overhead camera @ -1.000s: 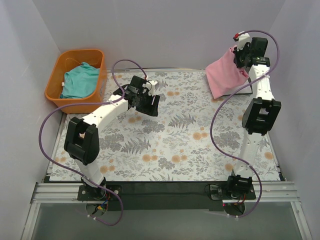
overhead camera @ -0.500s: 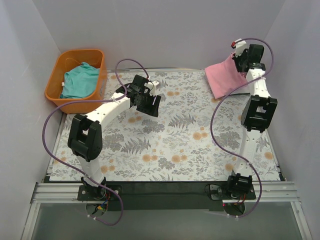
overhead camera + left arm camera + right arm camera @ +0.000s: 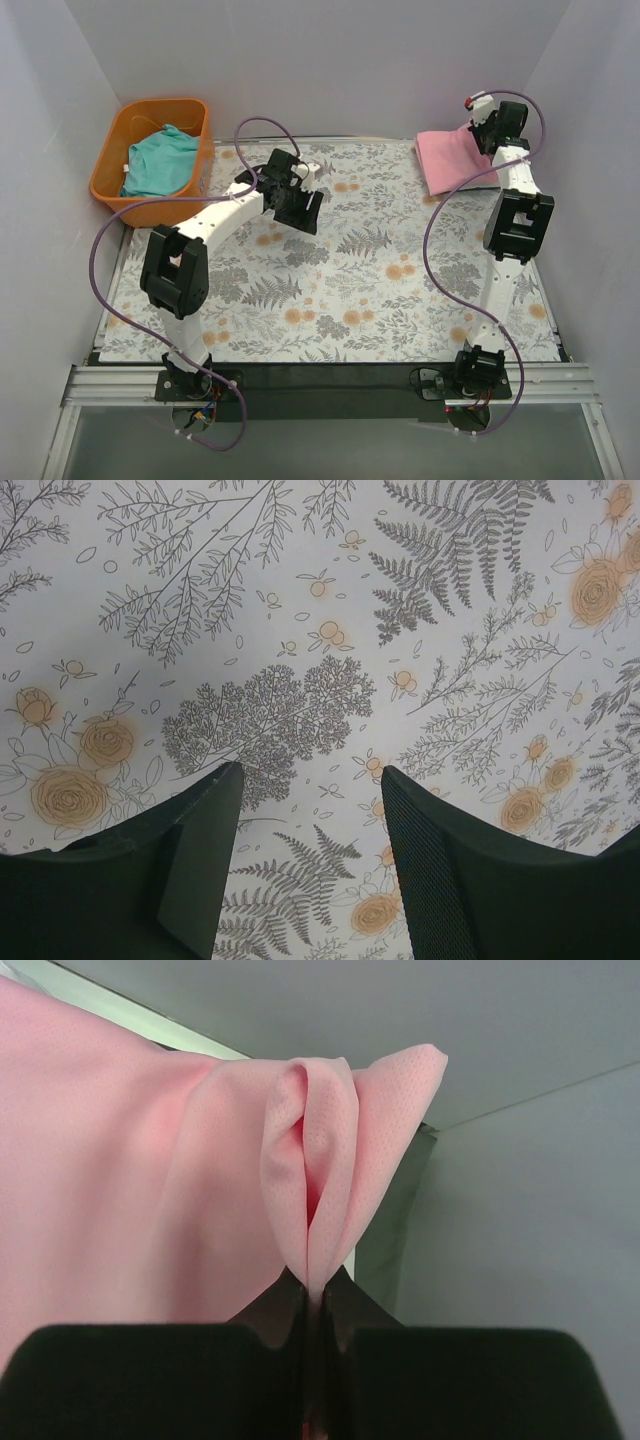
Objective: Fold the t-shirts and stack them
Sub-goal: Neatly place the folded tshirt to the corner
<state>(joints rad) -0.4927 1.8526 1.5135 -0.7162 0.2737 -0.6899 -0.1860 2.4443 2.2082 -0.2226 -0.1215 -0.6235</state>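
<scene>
pink t-shirt [image 3: 130,1160]: cloth, fine dotted mesh knit, matt, soft folds.
teal t-shirt [image 3: 158,162]: cloth, matt, crumpled; weave too small to tell.
basket [image 3: 104,182]: orange plastic, smooth, slight sheen.
table cloth [image 3: 300,600]: floral print, matt, lies flat & smooth.
left gripper [image 3: 310,775]: dark plastic; one inner pad w/ fine grid texture, matt.
right gripper [image 3: 312,1295]: black, matt, smooth.
left arm [image 3: 215,215], right arm [image 3: 497,295]: white plastic shells, semi-gloss; black matt joints.
cable [image 3: 427,232]: purple, smooth sheath.
rail [image 3: 330,385]: bare metal, ribbed, dull silver.
walls [image 3: 330,60]: pale, plain, matt.
</scene>
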